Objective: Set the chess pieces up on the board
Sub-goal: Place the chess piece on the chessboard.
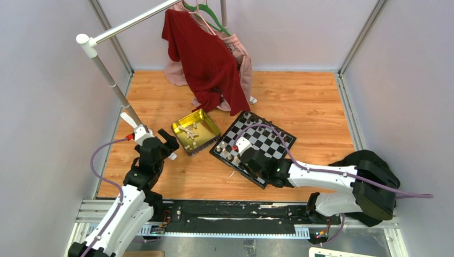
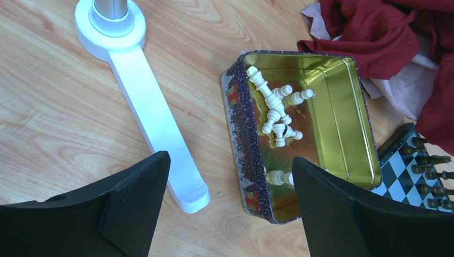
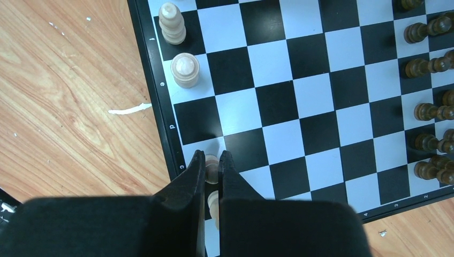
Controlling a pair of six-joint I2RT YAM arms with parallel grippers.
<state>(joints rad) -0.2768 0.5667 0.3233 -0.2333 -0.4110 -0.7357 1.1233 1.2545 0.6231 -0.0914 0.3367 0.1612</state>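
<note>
The checkered board (image 1: 267, 140) lies right of the gold tin (image 1: 206, 124); it fills the right wrist view (image 3: 316, 96). My right gripper (image 3: 212, 160) is shut on a light chess piece (image 3: 212, 167) over the board's left edge row; another light piece (image 3: 213, 206) shows between the fingers behind it. Two light pieces (image 3: 184, 69) stand on that row; dark pieces (image 3: 428, 67) line the far side. My left gripper (image 2: 230, 176) is open and empty, hovering by the tin's near corner. Several cream pieces (image 2: 275, 115) lie in the tin (image 2: 342, 112).
A white rack foot (image 2: 155, 118) and its pole (image 1: 110, 77) stand left of the tin. Red and pink clothes (image 1: 206, 59) hang from the rack and drape onto the wooden floor just behind the tin and board. Grey walls close in both sides.
</note>
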